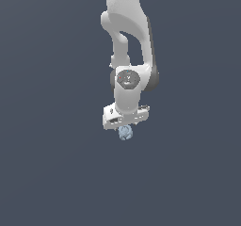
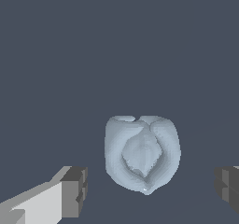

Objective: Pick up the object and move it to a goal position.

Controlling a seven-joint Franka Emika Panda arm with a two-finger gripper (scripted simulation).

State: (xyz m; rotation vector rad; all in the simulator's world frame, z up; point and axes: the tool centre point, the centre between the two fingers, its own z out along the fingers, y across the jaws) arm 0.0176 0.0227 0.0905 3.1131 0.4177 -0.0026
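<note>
The object (image 1: 125,133) is a small pale blue-grey lumpy blob with a bumpy surface. In the exterior view it sits just under the white gripper (image 1: 124,126) of the arm, which points straight down. In the wrist view the object (image 2: 142,155) lies between the two dark fingertips (image 2: 74,190), with a clear gap on each side. The jaws stand wide apart and do not touch it. The gripper (image 2: 151,188) is open and holds nothing.
A plain dark blue-grey ground (image 1: 47,173) fills both views. The white arm (image 1: 127,32) rises from the gripper toward the exterior view's upper edge. No other objects or marker show.
</note>
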